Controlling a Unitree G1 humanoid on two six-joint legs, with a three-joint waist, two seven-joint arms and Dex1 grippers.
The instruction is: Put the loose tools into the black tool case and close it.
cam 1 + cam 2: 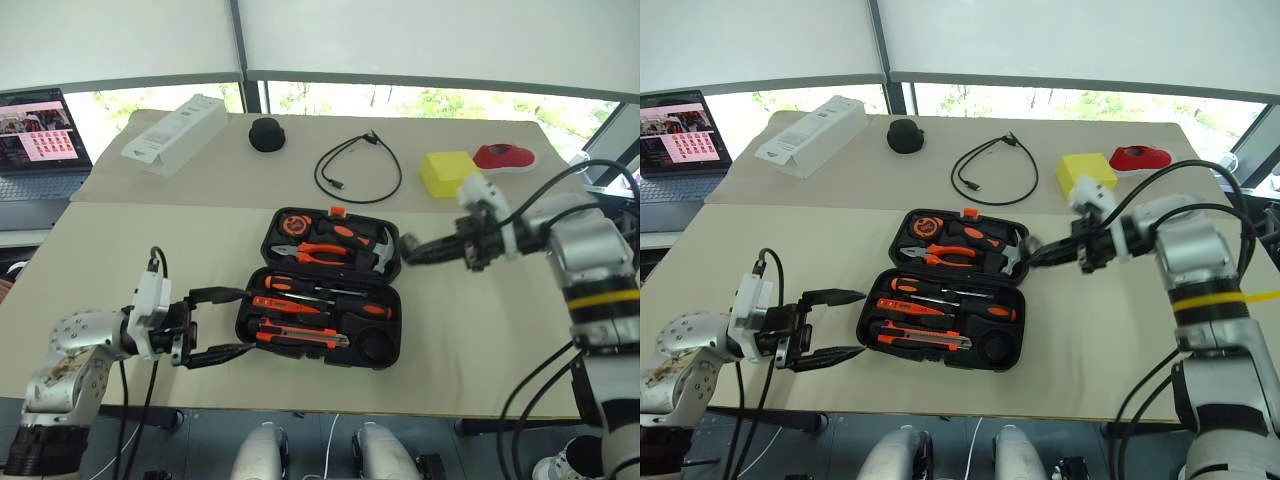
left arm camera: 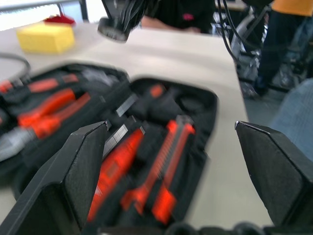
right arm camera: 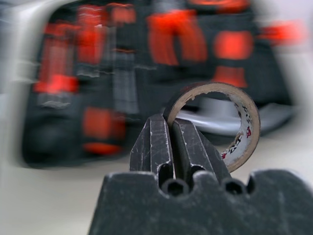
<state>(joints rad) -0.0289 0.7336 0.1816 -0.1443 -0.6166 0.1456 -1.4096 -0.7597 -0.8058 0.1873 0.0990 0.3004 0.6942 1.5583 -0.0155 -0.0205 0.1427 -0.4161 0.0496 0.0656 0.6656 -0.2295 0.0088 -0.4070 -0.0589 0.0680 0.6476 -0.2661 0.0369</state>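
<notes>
A pale wooden table (image 1: 480,330) is standing in front of a row of bright windows, with a laptop (image 1: 40,135) sitting off its far left corner. The black tool case (image 1: 325,295) is lying open near the middle of the table, its lid half holding pliers (image 1: 320,252), a tape measure (image 1: 296,224) and a hammer (image 1: 375,250), and its near half holding two screwdrivers (image 1: 330,290) and a utility knife (image 1: 300,338) in their slots. The right gripper (image 1: 412,248) is hanging just beside the right edge of the case lid, its fingers pressed together and pinching the wall of a small tape roll (image 3: 230,122), which is dangling from the fingertips above the table. The left gripper (image 1: 230,322) is hovering just left of the case's near half, its two fingers spread wide apart and gripping nothing. Farther back on the table, a white box (image 1: 175,133), a small round black object (image 1: 267,133), a looped black cable (image 1: 355,168), a yellow block (image 1: 447,172) and a red object (image 1: 505,155) are lying well apart from the case.
</notes>
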